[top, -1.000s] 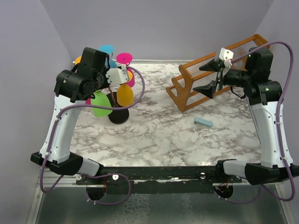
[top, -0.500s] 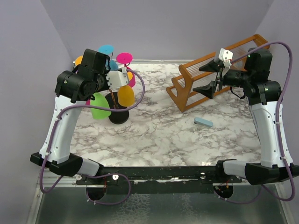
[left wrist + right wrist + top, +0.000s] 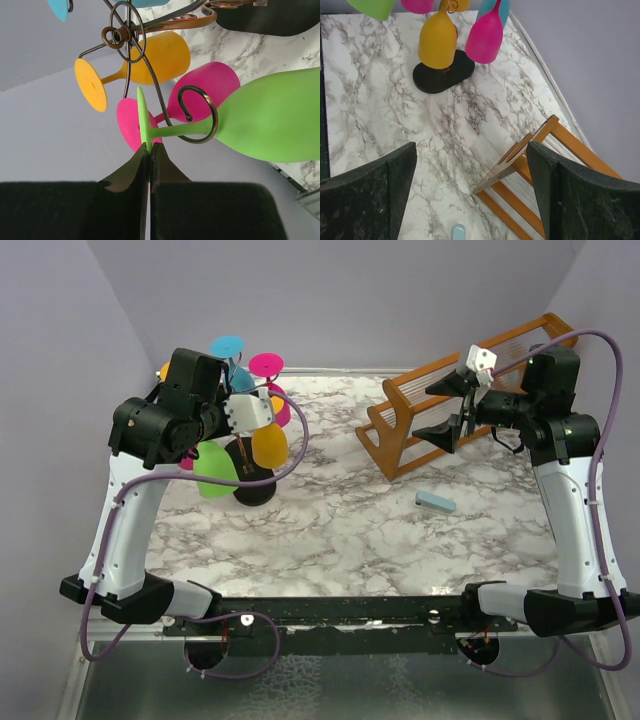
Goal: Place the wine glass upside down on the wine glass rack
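The green wine glass [image 3: 270, 117] hangs bowl-down, its stem inside a curled hook [image 3: 212, 112] of the dark wire wine glass rack [image 3: 122, 35]. My left gripper [image 3: 148, 146] is shut on the rim of the glass's green foot [image 3: 142, 112]. In the top view the green glass [image 3: 213, 472] hangs beside the rack's black oval base [image 3: 254, 488], under my left wrist. My right gripper [image 3: 447, 410] is open and empty, held above the table by the wooden rack; in its own view [image 3: 472, 150] nothing lies between the fingers.
Orange [image 3: 268, 445], pink [image 3: 266, 365] and blue [image 3: 228, 345] glasses hang on the wire rack. A large orange-brown wooden slatted rack [image 3: 420, 440] stands at the back right. A small light-blue piece [image 3: 435, 502] lies on the marble table [image 3: 330, 530].
My left arm has shifted slightly left and the green glass has sunk a little on the hook. The right arm has not moved.
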Robot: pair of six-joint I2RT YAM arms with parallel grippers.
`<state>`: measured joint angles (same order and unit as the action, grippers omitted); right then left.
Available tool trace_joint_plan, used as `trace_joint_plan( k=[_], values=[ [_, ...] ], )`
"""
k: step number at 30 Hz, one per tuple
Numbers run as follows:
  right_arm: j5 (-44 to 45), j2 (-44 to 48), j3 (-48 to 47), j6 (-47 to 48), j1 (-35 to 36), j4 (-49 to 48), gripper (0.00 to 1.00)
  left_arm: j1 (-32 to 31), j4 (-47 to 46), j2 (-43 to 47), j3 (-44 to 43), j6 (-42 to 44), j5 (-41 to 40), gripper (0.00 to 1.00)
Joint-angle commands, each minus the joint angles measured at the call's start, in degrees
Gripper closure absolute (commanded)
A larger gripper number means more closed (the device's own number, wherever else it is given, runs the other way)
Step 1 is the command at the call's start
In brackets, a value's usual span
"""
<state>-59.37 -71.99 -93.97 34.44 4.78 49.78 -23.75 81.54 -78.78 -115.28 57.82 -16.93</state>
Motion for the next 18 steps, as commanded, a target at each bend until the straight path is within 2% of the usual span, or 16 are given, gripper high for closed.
trace_joint_plan(
  k=[1,18],
  values=[
    [1.19,1.48,0.45,0.33,-0.21,-0.11,0.10,-0.25,-0.28,1.71,-0.29,0.96,1.84,1.00],
    [1.67,3.05,1.15,0.45,-0.25,-0.04,0.10,-0.33,-1.26,2.64,0.01,4.39,10.25,1.00]
  ],
)
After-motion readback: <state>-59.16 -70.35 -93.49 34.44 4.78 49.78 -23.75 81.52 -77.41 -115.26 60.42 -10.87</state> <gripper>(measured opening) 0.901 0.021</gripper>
